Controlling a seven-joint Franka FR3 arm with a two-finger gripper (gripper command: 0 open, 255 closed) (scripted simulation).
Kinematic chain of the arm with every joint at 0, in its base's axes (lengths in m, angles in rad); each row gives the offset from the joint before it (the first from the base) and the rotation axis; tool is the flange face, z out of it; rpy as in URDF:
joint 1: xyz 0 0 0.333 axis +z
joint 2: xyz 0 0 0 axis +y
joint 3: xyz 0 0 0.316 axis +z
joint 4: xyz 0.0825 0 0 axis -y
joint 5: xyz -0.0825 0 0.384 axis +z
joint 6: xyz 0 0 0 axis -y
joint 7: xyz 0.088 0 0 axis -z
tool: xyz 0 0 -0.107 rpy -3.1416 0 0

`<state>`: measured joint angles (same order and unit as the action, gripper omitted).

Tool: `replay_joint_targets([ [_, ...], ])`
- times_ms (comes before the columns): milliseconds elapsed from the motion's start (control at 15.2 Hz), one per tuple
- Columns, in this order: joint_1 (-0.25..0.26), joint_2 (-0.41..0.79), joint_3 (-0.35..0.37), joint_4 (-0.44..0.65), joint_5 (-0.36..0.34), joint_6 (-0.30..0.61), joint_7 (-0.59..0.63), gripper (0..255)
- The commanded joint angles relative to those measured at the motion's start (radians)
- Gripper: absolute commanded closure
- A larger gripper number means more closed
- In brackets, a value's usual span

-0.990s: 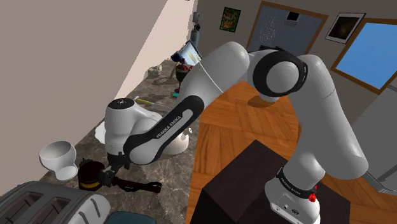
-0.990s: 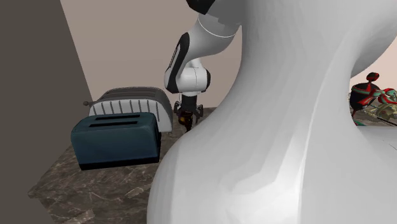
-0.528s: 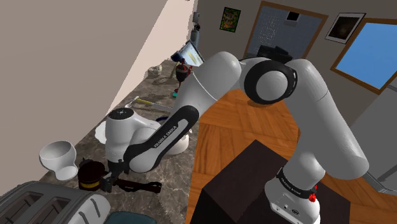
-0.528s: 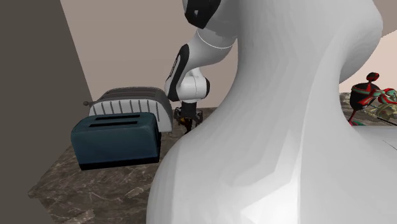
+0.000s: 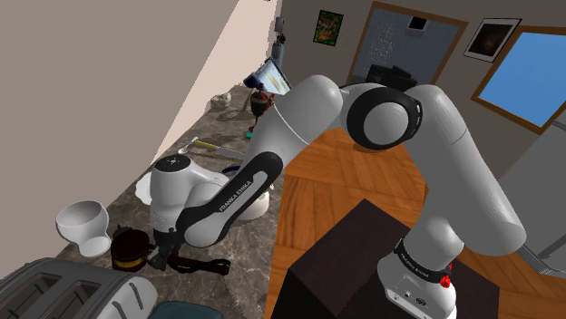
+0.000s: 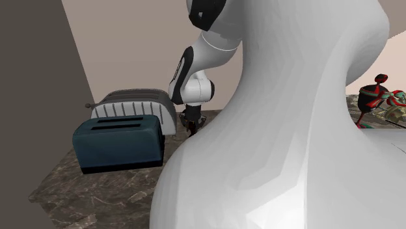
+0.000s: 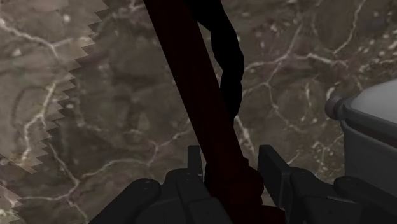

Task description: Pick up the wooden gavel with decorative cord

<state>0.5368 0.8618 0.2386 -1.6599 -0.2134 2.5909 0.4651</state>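
Observation:
The gavel lies on the dark marble counter (image 5: pixel 245 240). Its dark head with a gold band (image 5: pixel 127 250) points toward the white bowl, and its dark reddish handle (image 5: pixel 204 265) runs toward the counter's edge. My gripper (image 5: pixel 163 257) is down on the handle just behind the head. In the wrist view the handle (image 7: pixel 184 83) runs straight out from between my fingers (image 7: pixel 194 162), with a black twisted cord (image 7: pixel 232 70) alongside it. The gripper (image 7: pixel 232 168) is shut on the handle. In the second exterior view the gripper (image 6: pixel 190 120) sits low behind the toasters.
A white bowl (image 5: pixel 83 227) stands beside the gavel head. A grey toaster (image 5: pixel 54 288) and a dark blue toaster (image 6: pixel 118 142) are close by. A white dish (image 5: pixel 258 201), small tools and a red figure (image 5: pixel 260 98) lie farther along the counter. The wall runs along the counter's far side.
The gripper came down over the gavel handle and its fingers closed on it. The gavel has stayed on the counter.

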Motion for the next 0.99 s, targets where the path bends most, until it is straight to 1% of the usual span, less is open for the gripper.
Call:
replay_joint_targets([
  [0, 0.001, 0.0, 0.0, 0.0, 0.0, 0.001, 0.0, 255],
  [132, -0.001, 0.0, 0.001, -0.001, 0.0, 0.002, -0.001, 255],
  [924, -0.025, -0.128, 0.031, -0.044, 0.025, -0.085, -0.011, 255],
])
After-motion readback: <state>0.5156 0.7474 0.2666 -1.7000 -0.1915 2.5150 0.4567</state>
